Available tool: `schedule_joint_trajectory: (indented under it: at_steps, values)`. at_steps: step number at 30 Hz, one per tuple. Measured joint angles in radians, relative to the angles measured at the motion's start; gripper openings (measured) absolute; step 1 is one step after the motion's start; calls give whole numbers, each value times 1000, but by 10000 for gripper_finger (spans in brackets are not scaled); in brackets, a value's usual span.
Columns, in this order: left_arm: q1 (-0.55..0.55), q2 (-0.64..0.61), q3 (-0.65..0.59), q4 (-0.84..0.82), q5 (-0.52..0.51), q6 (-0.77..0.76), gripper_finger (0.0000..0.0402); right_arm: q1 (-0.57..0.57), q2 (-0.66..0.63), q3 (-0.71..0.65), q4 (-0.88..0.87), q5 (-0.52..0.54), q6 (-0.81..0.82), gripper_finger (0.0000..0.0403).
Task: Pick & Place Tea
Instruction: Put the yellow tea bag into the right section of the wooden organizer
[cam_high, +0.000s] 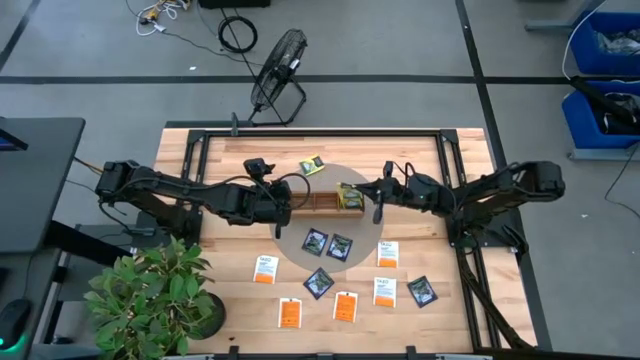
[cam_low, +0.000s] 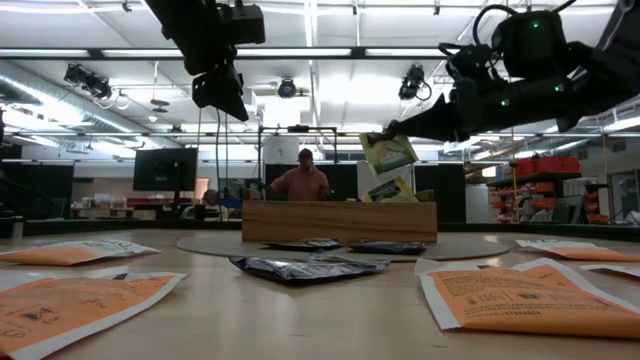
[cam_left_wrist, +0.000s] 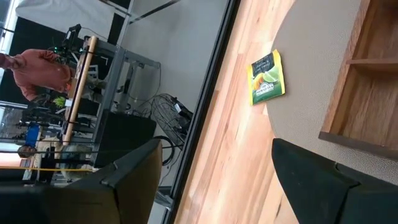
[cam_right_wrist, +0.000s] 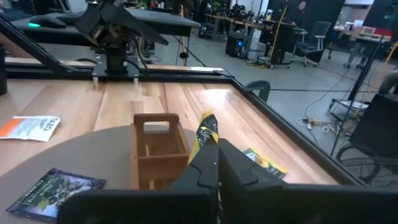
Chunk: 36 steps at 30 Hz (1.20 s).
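A long wooden tray (cam_high: 318, 203) sits on a round grey mat (cam_high: 300, 245) at the table's middle. My right gripper (cam_high: 367, 195) hangs over the tray's right end, shut on a yellow-green tea packet (cam_low: 388, 153). Just below it a second yellow-green packet (cam_low: 392, 188) sticks up above the tray's wall. My left gripper (cam_high: 283, 205) hovers open over the tray's left end, touching nothing. Another yellow-green packet (cam_high: 313, 166) lies flat beyond the tray. Several dark, white-orange and orange packets (cam_high: 345, 306) lie on the near half of the table. My right gripper pinches the yellow-green packet by its upper edge (cam_right_wrist: 204, 134) between the two fingers. The fingers come nearly level from the table's right side. The packet hangs tilted below the fingertips, clear of the tray's right end (cam_low: 425, 222).
A potted plant (cam_high: 150, 295) stands at the table's near left corner. Black frame rails (cam_high: 320, 131) run along the table's edges. A fan (cam_high: 278, 75) sits on the floor beyond the far edge. A person (cam_low: 303, 180) shows in the room behind the table.
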Motion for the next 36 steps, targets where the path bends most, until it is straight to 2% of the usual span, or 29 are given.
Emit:
schedule_joint_trajectory:
  at_steps: [19, 36]
  values:
    - [-1, 0, 0, 0, 3, -2, 304, 0, 221, -1, 195, -8, -11, 0]
    - [-1, 0, 0, 0, 5, -8, 304, -3, 264, -1, 188, 27, 2, 0]
